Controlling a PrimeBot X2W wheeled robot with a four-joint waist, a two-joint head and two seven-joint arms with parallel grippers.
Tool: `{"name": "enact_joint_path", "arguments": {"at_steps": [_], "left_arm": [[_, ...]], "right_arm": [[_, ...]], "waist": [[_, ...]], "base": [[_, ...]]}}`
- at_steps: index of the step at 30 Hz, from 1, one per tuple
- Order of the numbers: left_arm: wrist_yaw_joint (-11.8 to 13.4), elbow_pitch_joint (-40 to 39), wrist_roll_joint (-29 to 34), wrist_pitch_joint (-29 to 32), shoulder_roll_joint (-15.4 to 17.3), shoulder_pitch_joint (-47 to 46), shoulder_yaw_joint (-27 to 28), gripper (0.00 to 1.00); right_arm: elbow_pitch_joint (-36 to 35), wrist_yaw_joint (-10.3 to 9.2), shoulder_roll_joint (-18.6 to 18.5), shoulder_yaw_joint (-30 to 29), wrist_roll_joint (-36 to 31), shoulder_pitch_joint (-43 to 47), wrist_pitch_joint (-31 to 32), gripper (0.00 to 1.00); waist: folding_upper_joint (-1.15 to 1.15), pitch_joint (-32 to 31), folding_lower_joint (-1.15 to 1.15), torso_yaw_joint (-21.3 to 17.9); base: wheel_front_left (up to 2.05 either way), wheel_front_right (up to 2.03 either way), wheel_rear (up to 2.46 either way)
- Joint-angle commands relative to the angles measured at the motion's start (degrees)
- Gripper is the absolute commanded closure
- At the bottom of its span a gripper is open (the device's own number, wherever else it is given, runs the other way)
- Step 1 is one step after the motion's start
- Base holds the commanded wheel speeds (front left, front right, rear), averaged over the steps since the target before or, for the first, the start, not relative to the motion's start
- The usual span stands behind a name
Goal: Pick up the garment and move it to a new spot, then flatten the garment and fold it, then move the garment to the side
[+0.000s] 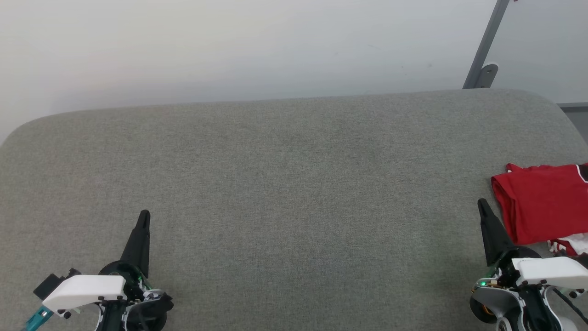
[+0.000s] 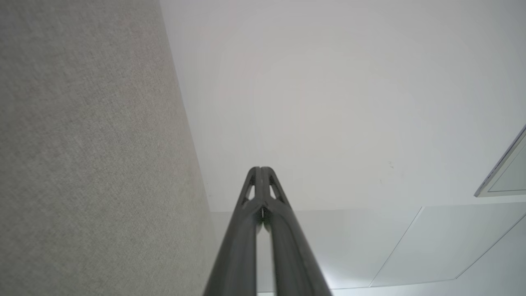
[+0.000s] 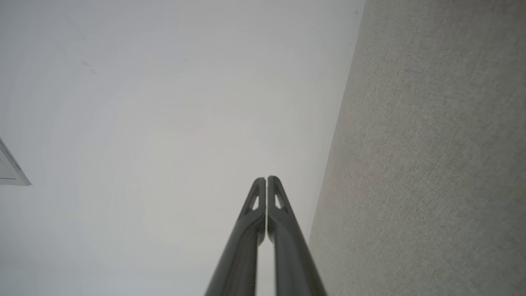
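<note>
Lying folded at 3 o'clock on grey woven pad (image 1: 285, 184) with rounded corners: garment (image 1: 542, 202), smooth red cloth. Right gripper (image 1: 481, 202) just beside it, left gripper (image 1: 144, 216) at 7 o'clock, both pinched closed. Grey metal bar (image 1: 487, 41) at 1 o'clock.

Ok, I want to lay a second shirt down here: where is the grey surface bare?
Bare from the left claw across the middle to the far edge of the grey surface. Crowded only at the right edge, where the folded garment lies beside the right claw.
</note>
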Motion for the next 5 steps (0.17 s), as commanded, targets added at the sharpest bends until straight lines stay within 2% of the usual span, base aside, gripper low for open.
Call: {"name": "enact_joint_path", "arguments": {"at_steps": [1,5], "left_arm": [[0.0,0.0,0.2,0.2,-0.2,-0.7,0.2,1.00],[0.0,0.0,0.2,0.2,-0.2,-0.7,0.2,1.00]], "right_arm": [[0.0,-0.01,0.1,0.0,0.2,-0.3,0.1,1.00],[0.0,0.00,0.1,0.0,0.2,-0.3,0.1,1.00]], "waist": [[0.00,0.0,0.00,0.0],[0.00,0.0,0.00,0.0]], "base": [[0.00,0.00,0.00],[0.00,0.00,0.00]]}}
